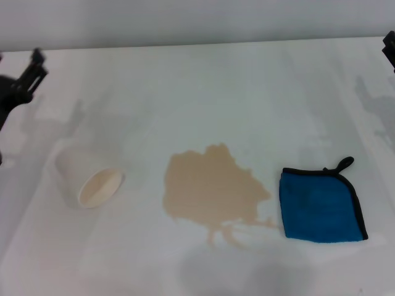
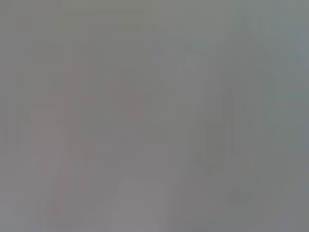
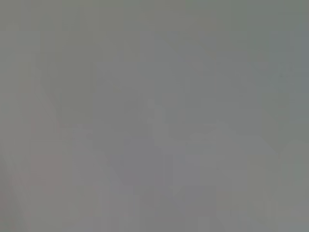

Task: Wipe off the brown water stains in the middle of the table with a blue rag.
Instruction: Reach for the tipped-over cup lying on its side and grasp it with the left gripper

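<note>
In the head view, nothing of the wipe was done: the brown water stains [image 1: 213, 188] lay whole, a tan puddle with runny trails, mid-bench [image 1: 216, 86]. The blue rag [image 1: 321, 206], folded flat with black edging, sat just beside them on the robot's right, untouched. A paper cup [image 1: 92, 182] lay tipped on the left. The left end effector [image 1: 28, 77] and right end effector [image 1: 389, 49] hung at the edges, holding nothing; the left one was open, but the right one's opening I cannot tell.

Both wrist views showed only blank grey.
</note>
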You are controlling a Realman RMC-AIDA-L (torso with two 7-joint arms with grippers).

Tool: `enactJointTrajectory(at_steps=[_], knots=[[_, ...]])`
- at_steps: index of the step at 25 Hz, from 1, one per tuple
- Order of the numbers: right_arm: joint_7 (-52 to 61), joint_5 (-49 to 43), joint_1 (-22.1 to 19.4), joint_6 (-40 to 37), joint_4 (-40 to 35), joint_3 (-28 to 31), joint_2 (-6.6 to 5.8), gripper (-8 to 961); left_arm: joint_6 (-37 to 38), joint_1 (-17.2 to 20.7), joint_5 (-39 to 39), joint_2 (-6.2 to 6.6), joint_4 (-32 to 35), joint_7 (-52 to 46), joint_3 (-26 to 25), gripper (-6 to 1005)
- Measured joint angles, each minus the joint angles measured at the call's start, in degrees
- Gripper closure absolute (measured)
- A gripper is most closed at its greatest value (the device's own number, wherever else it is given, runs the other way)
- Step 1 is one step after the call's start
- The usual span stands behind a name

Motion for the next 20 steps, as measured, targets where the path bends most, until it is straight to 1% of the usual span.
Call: enactJointTrajectory(at_steps=[1, 2, 3, 6, 7, 9, 10, 11, 13, 16, 18, 20], knots=[[0.17, 0.00, 0.02, 0.01, -0.04, 0.00, -0.01, 98, 0.12, -1.17, 2.37, 0.42, -1.08, -1.30, 0.03, 111], [0.22, 0.00, 0.06, 0.07, -0.07, 0.00, -0.04, 98, 0.64, -3.24, 6.25, 1.16, -2.98, -3.82, 0.02, 111], [0.23, 0.00, 0.08, 0.24, -0.09, 0.00, -0.04, 98, 0.84, -3.79, 7.36, 1.33, -3.49, -4.67, 0.02, 111], [0.24, 0.00, 0.07, 0.82, -0.12, 0.00, -0.05, 98, 2.97, -8.47, 15.37, 3.33, -8.50, -11.48, 0.40, 111], [0.24, 0.00, 0.01, 0.93, -0.12, 0.00, -0.06, 98, 3.53, -9.56, 16.73, 3.97, -9.54, -12.96, 0.90, 111], [0.28, 0.00, -0.16, 1.20, -0.12, 0.00, -0.08, 99, 5.63, -12.53, 20.33, 5.78, -12.91, -17.69, 4.16, 111], [0.30, 0.00, -0.27, 1.41, -0.14, 0.00, -0.10, 99, 7.14, -14.23, 21.42, 6.82, -15.07, -20.64, 7.26, 111], [0.32, 0.00, -0.35, 1.71, -0.43, 0.00, -0.12, 99, 8.66, -15.56, 21.95, 7.48, -17.15, -23.59, 10.10, 111], [0.33, -0.02, -0.54, 2.49, -1.71, 0.00, -0.17, 99, 12.08, -18.22, 24.42, 8.49, -22.51, -28.06, 13.88, 111], [0.07, -0.40, -0.82, 3.89, -4.95, -0.39, -0.32, 99, 17.12, -21.23, 31.19, 9.13, -29.31, -30.27, 14.60, 111], [0.04, -0.52, -0.94, 4.04, -6.93, -0.54, -0.40, 99, 19.07, -22.57, 33.70, 9.35, -31.64, -30.25, 14.58, 112], [-0.10, -0.63, -0.99, 3.36, -8.14, -0.59, -0.51, 99, 20.08, -23.72, 35.48, 9.51, -32.57, -30.18, 14.57, 112]])
